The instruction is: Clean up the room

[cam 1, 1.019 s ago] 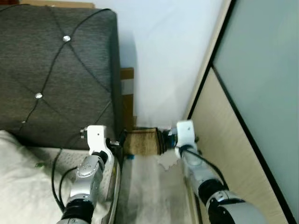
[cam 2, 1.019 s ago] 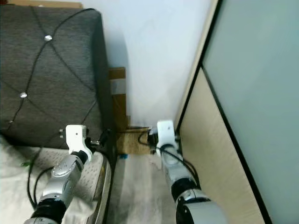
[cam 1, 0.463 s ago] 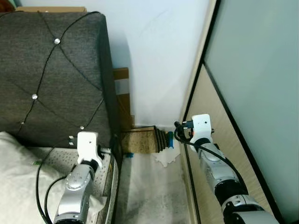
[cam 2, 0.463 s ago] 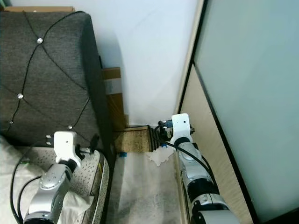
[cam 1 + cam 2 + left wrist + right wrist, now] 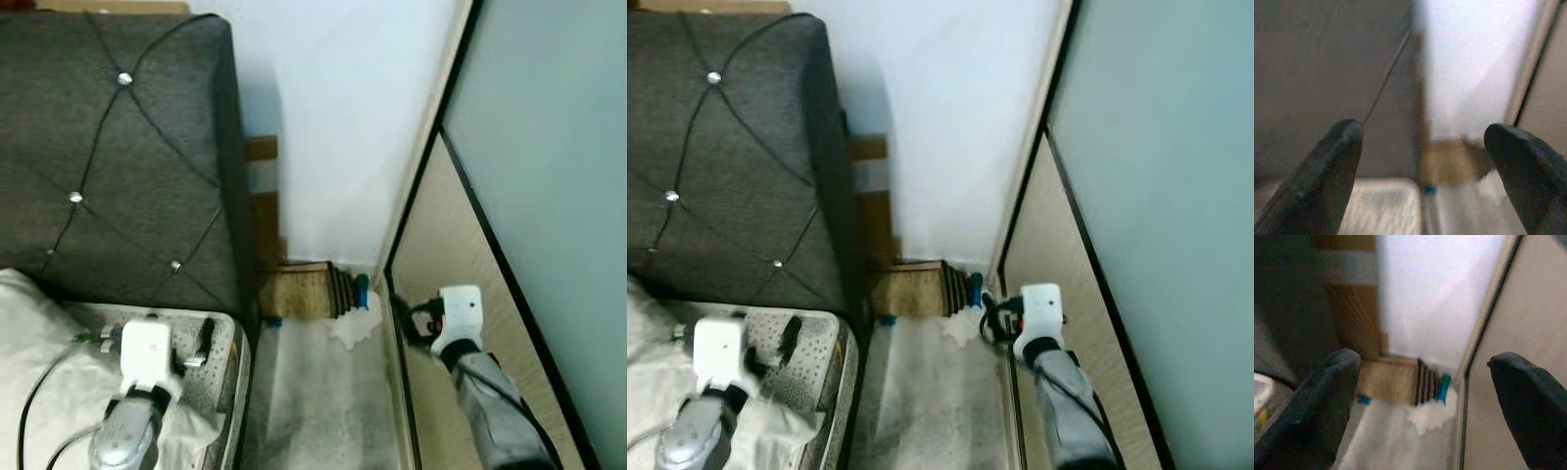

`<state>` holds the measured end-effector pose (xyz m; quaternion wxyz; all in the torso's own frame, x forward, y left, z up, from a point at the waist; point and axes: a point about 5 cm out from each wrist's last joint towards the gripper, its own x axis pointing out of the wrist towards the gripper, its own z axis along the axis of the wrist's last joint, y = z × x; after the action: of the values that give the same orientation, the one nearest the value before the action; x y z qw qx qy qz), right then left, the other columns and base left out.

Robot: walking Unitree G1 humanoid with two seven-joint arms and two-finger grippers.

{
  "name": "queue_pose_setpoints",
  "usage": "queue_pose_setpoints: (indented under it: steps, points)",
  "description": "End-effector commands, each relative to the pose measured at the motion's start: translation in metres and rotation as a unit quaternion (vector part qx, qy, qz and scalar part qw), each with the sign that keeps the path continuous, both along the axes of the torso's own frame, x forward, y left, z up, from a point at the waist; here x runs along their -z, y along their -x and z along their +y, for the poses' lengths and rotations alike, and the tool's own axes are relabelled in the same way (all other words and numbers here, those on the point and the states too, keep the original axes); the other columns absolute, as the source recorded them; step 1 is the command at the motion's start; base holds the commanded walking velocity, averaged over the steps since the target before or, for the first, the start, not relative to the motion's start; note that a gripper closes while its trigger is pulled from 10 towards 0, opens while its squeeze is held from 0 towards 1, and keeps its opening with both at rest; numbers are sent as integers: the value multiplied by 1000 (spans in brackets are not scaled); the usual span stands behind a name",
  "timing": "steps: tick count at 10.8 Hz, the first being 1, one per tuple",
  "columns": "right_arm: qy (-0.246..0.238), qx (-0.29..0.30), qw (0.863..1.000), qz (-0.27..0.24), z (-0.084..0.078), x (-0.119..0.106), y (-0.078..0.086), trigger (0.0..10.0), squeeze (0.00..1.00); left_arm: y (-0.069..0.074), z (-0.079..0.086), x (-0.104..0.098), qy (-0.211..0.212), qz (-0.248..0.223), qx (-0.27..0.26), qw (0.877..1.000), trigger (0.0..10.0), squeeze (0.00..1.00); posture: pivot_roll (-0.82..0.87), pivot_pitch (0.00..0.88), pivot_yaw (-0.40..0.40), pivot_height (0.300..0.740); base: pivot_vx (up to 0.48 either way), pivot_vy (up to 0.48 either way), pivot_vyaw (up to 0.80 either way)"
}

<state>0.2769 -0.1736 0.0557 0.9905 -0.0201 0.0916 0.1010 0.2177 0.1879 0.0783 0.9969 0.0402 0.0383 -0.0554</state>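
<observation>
1. Writing: no brand, label or legible text can be made out on any surface.
2. Left gripper (image 5: pixel 1422 166): jaws spread wide, with nothing between them; one finger (image 5: pixel 1327 171) stands at each side of the wrist view. In the head views the gripper (image 5: pixel 201 338) hangs over the bed (image 5: pixel 59 392), just beside the mattress edge.
3. Right gripper (image 5: pixel 1425 396): jaws spread wide and empty, one finger (image 5: pixel 1528 401) at each side of the wrist view. In the head views it (image 5: pixel 991 315) sits low beside the wardrobe (image 5: pixel 470 255), pointing toward the corner.
4. Tissue (image 5: pixel 355 325): one crumpled white piece on the floor (image 5: pixel 323 411) in the corner, touching the wardrobe foot; between the right fingers in the wrist view (image 5: pixel 1432 413), but well apart from them.
5. Blue-green item (image 5: pixel 361 290): one, upright against the wall just behind the tissue; its kind cannot be told.
6. Small blue scrap (image 5: pixel 1364 399): one, on the floor by the bed's corner.
7. Striped brown object (image 5: pixel 304 289): one, against the wall (image 5: pixel 333 117) between headboard and wardrobe.
8. Headboard (image 5: pixel 118 157): grey, tufted, four studs visible.
9. Cardboard (image 5: pixel 265 196): one piece, wedged behind the headboard.
</observation>
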Motion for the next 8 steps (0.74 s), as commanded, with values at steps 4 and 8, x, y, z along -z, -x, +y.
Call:
queue_pose_setpoints:
  steps: [4, 8]
  points:
    - [11, -7, 1000, -3, 0, -19, 2, 10000, 0, 7, -1, -2, -1, 4, 5, 1000, 10000, 0, -32, 0, -62, 740, 0, 0, 0]
    - [28, -33, 999, 2, 7, -23, 8, 10000, 0, 7, -9, -1, 16, 11, 4, 1000, 10000, 0, -41, 0, -67, 740, 0, 0, 200]
